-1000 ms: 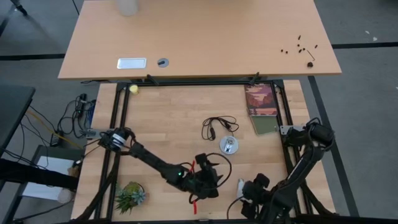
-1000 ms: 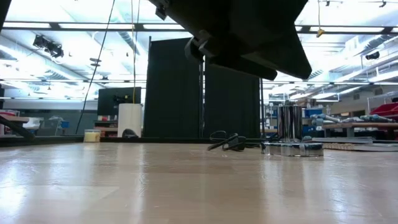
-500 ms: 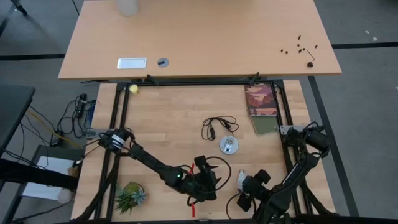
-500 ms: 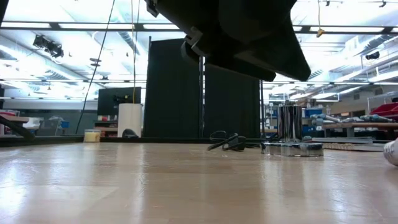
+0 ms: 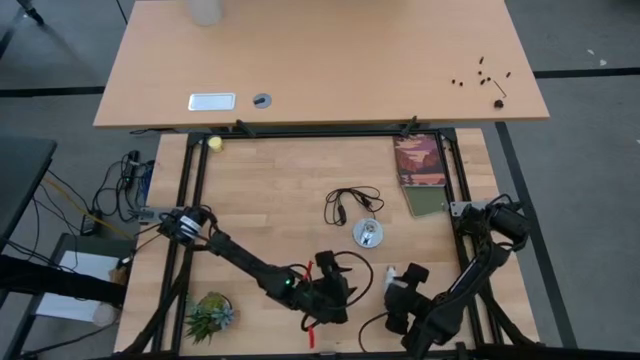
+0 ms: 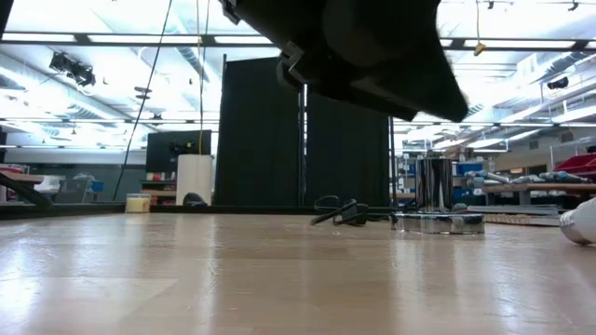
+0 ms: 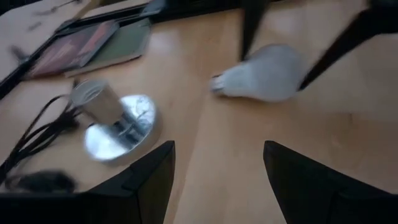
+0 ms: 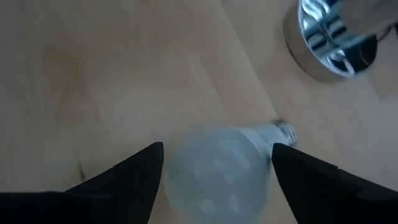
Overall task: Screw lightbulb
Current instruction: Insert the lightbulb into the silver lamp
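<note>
White and rounded, the lightbulb (image 8: 217,171) is held on its side over the wooden table (image 5: 280,190), between your right gripper's (image 8: 216,177) spread fingers (image 8: 121,177). Its screw base points toward the silvery socket disc (image 5: 368,234) nearby. Your right arm reaches in low from the near right edge of the table. Your left gripper (image 7: 217,180) hovers low just beside it with jaws apart and empty, and its arm stretches diagonally from the left side.
</note>
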Controlling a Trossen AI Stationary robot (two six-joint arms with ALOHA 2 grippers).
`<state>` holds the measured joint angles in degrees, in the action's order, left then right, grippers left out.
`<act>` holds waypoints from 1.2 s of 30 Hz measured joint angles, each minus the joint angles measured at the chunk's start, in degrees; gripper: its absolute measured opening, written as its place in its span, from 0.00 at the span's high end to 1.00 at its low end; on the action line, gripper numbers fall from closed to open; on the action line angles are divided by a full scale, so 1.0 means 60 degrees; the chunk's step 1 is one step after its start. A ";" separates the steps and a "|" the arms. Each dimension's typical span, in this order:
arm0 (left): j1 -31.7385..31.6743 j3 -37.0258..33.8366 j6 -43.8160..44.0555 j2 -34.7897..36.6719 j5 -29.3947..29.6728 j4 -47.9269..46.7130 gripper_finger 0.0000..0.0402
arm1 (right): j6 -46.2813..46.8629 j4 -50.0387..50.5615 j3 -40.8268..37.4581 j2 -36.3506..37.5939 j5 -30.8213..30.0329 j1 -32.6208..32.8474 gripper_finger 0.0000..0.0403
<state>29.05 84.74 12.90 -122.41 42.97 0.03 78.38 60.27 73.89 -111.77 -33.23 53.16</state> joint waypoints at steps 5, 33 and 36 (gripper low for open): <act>-0.0141 0.0001 -0.1944 0.0000 -0.2062 0.0838 0.38 | -0.1346 -0.1528 -0.0007 0.0000 -0.0270 -0.0260 0.23; -0.0472 0.0001 -0.2544 -0.0007 -0.4082 -0.0185 0.38 | 0.1623 -0.0714 0.0816 0.0999 0.1346 -0.0364 0.23; -0.0590 0.0001 -0.2534 -0.0007 -0.4151 -0.0526 0.38 | 0.2822 -0.0222 0.0313 0.0998 0.0970 -0.0446 0.23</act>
<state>25.51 84.75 -2.30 -122.45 18.06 -3.13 95.31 58.93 75.76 -105.78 -27.41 50.49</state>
